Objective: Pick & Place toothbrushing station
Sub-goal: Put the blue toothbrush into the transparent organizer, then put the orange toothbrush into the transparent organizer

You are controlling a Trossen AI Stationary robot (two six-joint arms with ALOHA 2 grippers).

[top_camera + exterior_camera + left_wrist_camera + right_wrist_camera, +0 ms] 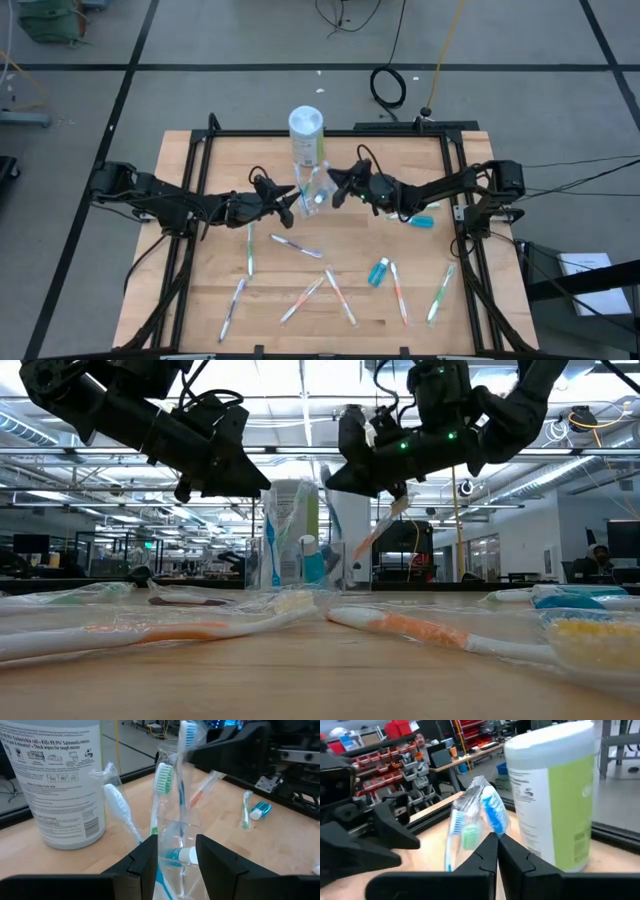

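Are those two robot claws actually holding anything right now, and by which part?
The left gripper is part open and holds nothing. The right gripper is closed and holds nothing.

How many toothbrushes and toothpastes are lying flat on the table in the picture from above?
Toothbrushes: 8
Toothpaste tubes: 2
Total: 10
More could be hidden from above.
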